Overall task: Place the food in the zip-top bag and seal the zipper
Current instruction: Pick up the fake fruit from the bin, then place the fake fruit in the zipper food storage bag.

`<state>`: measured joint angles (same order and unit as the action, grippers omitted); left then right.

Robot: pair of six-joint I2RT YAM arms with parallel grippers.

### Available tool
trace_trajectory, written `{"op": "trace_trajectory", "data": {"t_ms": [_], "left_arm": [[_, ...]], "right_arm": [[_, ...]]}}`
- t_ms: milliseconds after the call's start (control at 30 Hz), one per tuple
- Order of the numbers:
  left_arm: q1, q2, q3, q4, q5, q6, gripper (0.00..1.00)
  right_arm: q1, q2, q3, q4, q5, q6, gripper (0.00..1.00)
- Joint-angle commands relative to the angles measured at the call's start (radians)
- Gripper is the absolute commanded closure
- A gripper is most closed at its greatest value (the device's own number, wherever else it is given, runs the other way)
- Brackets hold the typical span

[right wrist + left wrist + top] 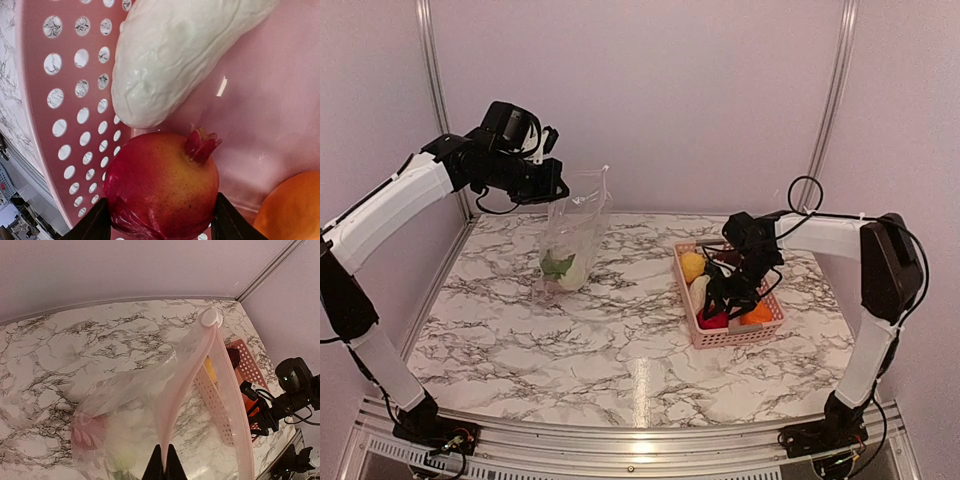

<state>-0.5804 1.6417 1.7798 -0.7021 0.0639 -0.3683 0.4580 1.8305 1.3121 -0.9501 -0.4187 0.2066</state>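
**A:** The right gripper (160,226) clasps the red pomegranate (161,186) low in the pink basket (65,100). Still loading?

**B:** I think so. Next, carry it to the zip-top bag (576,232), which the left gripper (163,468) pinches upright by its mouth, far left.

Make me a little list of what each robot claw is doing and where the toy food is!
left claw: shut on the zip-top bag, holding it up by its mouth edge
zipper: open, not sealed
inside the bag: green leaf, white piece
right claw: down in the pink basket, fingers against both sides of the red fruit
inside the basket: red fruit, white oblong, yellow fruit, orange fruit
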Motion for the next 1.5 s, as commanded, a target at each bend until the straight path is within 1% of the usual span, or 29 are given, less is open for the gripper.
{"op": "trace_trajectory", "data": {"t_ms": [0,100,200,367,500,600,767,1033,1200,1300,1467], "left_arm": [[-0.001,0.017,-0.012,0.005,0.057,-0.026,1.00],[-0.001,0.028,-0.012,0.012,0.067,-0.033,1.00],[-0.001,0.036,-0.012,0.020,0.077,-0.040,1.00],[-0.001,0.045,-0.017,0.031,0.093,-0.051,1.00],[-0.001,0.051,-0.017,0.042,0.104,-0.060,1.00],[-0.001,0.057,-0.017,0.050,0.114,-0.067,1.00],[-0.001,0.071,-0.014,0.069,0.139,-0.086,1.00],[-0.001,0.095,-0.010,0.099,0.174,-0.117,1.00],[-0.002,0.109,-0.010,0.113,0.198,-0.136,1.00],[-0.002,0.114,-0.011,0.118,0.206,-0.141,1.00],[-0.003,0.122,-0.010,0.125,0.218,-0.145,1.00]], "right_arm": [[-0.001,-0.061,0.095,-0.032,0.078,0.015,0.46],[-0.003,-0.088,0.165,-0.052,0.115,0.033,0.47],[0.001,-0.110,0.237,-0.046,0.112,0.042,0.48],[0.024,-0.143,0.375,-0.004,0.109,0.057,0.48],[0.054,-0.136,0.500,0.025,0.114,0.073,0.48],[0.076,-0.128,0.557,0.067,0.107,0.096,0.48],[0.112,-0.101,0.621,0.151,0.075,0.143,0.49],[0.158,-0.035,0.732,0.234,0.040,0.190,0.49],[0.198,-0.026,0.733,0.331,0.043,0.221,0.49],[0.220,0.008,0.760,0.342,0.029,0.230,0.48],[0.256,0.059,0.796,0.347,0.050,0.218,0.48]]}}
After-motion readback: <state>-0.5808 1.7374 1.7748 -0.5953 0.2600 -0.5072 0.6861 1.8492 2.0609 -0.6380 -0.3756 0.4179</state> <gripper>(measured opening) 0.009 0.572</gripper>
